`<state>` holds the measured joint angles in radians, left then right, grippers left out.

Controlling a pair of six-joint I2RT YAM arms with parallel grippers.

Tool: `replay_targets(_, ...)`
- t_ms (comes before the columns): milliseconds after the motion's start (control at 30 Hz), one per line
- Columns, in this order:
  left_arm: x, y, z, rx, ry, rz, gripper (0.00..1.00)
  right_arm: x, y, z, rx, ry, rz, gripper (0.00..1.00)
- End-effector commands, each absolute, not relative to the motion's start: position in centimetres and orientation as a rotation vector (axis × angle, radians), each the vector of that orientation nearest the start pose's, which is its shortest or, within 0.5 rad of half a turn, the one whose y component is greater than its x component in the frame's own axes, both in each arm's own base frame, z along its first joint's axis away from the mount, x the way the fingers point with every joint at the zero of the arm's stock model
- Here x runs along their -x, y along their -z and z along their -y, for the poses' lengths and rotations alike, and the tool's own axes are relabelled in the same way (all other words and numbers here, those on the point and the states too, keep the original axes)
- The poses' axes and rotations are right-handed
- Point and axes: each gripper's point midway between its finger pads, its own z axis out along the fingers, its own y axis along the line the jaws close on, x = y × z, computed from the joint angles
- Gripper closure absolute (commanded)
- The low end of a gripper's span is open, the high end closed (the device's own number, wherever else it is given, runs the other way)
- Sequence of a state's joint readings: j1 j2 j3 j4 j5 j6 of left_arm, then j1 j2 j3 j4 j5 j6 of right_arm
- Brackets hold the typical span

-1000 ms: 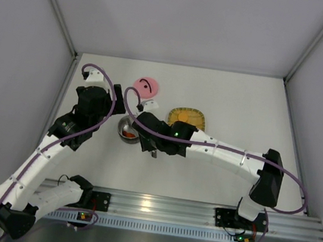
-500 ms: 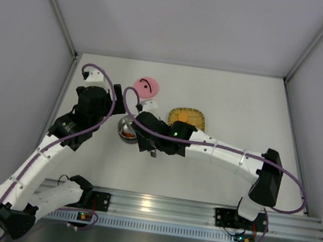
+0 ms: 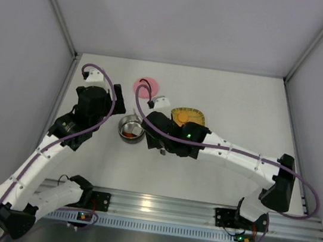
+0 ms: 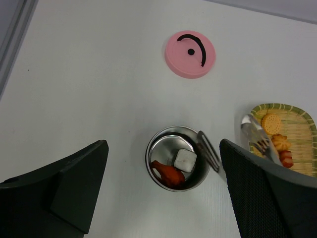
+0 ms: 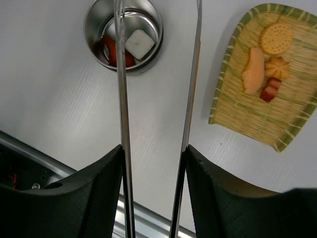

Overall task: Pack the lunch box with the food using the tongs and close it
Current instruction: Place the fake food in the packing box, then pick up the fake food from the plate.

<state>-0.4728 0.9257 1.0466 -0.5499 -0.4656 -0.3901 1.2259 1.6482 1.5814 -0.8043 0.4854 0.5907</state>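
My right gripper (image 5: 152, 163) holds tongs (image 5: 120, 99) loosely, arms sprung apart for tray (image 5: 247, 116) food (image 5: 255, 64). Left gripper (image 4: 162, 168) wide, spare, left of box (image 4: 150, 157).

The lunch box (image 3: 130, 130) sat on the table (image 3: 242, 102) with its lid (image 4: 190, 54) lying flat well behind it, and the tray (image 3: 187, 115) lay to the right of the lunch box and slightly behind it. Two pieces of food (image 4: 171, 173) lay side by side in the lunch box, and four more pieces (image 5: 254, 69) were clustered on the left part of the tray. The tongs (image 4: 209, 152) reached above the table between them, one tip at the lunch box's right rim and the other over the tray's left edge.
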Motion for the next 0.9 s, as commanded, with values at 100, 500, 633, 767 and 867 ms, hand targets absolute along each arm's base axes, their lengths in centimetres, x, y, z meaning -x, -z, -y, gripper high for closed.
replay_targets(100,-29.8,-29.3,7.4,0.232,0.098,-1.898,0.01,-21.7,-24.2,-28.6,0.312,-0.22,-2.215,0.5)
replay_targets(500,-29.9,-29.2,7.6,0.229,0.103,-1.902,0.01,-21.9,-17.0,-19.9,0.148,-0.023,-2.332,0.57)
replay_targets(633,-29.9,-29.1,7.6,0.226,0.102,-1.905,0.01,-22.2,-15.5,-19.8,0.138,-0.012,-2.351,0.59)
replay_targets(767,-29.9,-29.0,7.6,0.228,0.098,-1.906,0.01,-22.3,-14.7,-20.1,0.141,-0.027,-2.367,0.6)
replay_targets(867,-29.9,-29.1,7.6,0.228,0.099,-1.905,0.01,-22.3,-14.6,-20.7,0.145,-0.059,-2.371,0.6)
